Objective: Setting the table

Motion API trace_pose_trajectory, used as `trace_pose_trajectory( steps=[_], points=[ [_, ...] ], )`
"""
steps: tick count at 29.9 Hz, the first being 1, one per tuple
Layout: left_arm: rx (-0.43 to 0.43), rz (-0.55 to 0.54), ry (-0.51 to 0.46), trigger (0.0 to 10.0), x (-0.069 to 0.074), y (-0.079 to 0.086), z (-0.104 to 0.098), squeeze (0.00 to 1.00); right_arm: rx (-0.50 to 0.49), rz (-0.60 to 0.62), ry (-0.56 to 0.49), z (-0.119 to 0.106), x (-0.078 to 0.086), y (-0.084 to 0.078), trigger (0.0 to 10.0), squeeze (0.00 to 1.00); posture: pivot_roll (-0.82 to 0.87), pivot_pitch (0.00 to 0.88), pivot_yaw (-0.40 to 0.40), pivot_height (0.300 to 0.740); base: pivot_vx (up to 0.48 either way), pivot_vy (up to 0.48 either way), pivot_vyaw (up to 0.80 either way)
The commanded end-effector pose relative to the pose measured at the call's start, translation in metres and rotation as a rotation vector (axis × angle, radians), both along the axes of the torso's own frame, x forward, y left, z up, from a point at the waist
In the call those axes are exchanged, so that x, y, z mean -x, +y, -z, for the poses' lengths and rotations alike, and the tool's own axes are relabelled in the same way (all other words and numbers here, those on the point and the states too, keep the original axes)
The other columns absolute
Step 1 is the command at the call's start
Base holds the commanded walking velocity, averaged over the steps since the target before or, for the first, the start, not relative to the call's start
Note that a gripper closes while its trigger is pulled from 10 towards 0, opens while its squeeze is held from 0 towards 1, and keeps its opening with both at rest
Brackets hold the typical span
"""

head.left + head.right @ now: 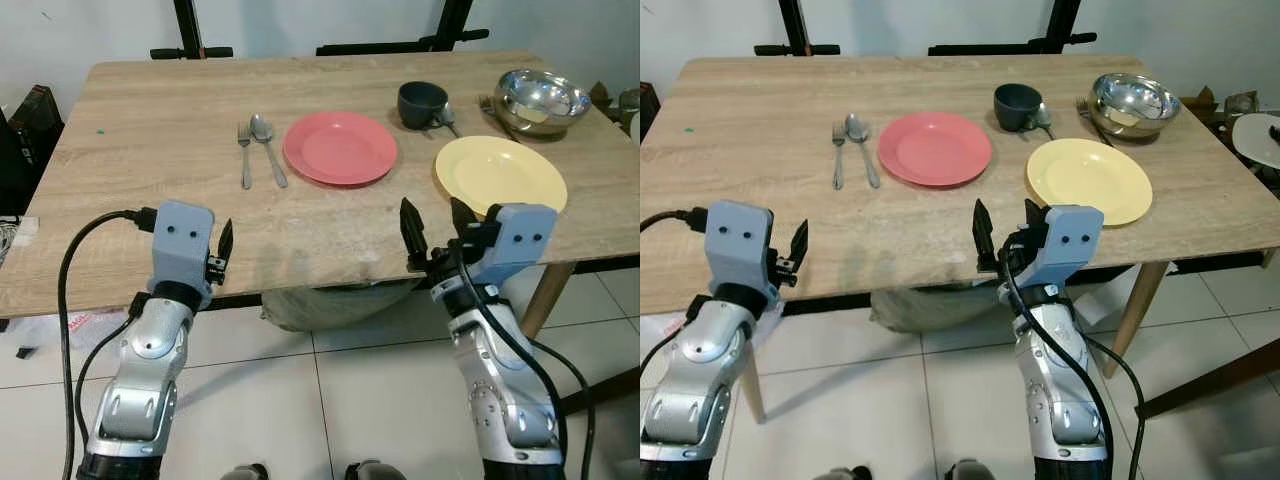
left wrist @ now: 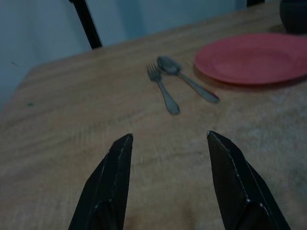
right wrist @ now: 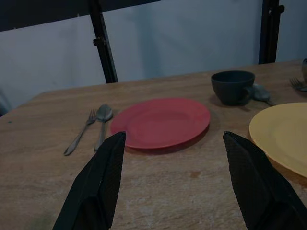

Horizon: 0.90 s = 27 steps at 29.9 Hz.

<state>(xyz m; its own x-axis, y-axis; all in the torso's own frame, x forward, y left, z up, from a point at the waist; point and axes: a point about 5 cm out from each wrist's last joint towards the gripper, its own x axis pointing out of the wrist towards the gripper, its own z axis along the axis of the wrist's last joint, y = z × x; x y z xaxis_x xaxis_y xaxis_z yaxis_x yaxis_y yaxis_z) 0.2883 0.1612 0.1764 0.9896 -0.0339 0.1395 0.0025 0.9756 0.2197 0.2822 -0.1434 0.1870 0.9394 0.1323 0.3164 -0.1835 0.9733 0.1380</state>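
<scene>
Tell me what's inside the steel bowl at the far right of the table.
The steel bowl looks empty; only reflections show on its inner wall. A fork lies beside the bowl.

Both eye views are bright, evenly lit and sharp, with glare on the steel bowl. Both wrist views are dim and bluish; soft shadows hug the red plate on the tabletop.

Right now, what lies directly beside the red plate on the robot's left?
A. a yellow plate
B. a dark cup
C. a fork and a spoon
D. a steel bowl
C: a fork and a spoon lie side by side just left of the red plate.
</scene>
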Motion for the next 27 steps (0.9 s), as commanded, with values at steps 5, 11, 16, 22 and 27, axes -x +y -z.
trace_pose_trajectory(
  steps=[5, 11, 16, 22, 27],
  points=[
    [-0.008, -0.009, -0.003, 10.0, -0.0016, 0.0019, 0.0016, 0.0, -0.002, 0.015, 0.03, 0.0072, -0.0001, -0.0026, 10.0, 0.0, -0.11, 0.024, 0.054, 0.74, 0.48, 0.0, 0.0],
    [-0.01, -0.006, -0.005, 10.0, -0.0016, 0.0015, 0.0017, 0.0, -0.001, 0.016, 0.037, 0.0095, -0.0006, -0.0026, 10.0, 0.0, -0.11, 0.024, 0.056, 0.74, 0.48, 0.0, 0.0],
    [-0.012, -0.005, -0.008, 10.0, -0.0019, 0.0011, 0.0021, 0.0, 0.001, 0.017, 0.041, 0.0108, -0.0005, -0.0029, 10.0, 0.0, -0.11, 0.023, 0.056, 0.74, 0.48, 0.0, 0.0],
    [-0.012, -0.003, -0.006, 10.0, -0.0018, 0.0003, 0.0032, 0.0, 0.002, 0.019, 0.044, 0.012, -0.0002, -0.0034, 10.0, 0.0, -0.12, 0.022, 0.057, 0.74, 0.48, 0.0, 0.0],
    [-0.012, 0.009, 0.011, 10.0, -0.0024, -0.001, 0.0055, 0.0, 0.004, 0.022, 0.046, 0.0127, 0.0002, -0.0042, 10.0, 0.0, -0.12, 0.021, 0.059, 0.74, 0.256, 0.0, 0.0]
  ],
)
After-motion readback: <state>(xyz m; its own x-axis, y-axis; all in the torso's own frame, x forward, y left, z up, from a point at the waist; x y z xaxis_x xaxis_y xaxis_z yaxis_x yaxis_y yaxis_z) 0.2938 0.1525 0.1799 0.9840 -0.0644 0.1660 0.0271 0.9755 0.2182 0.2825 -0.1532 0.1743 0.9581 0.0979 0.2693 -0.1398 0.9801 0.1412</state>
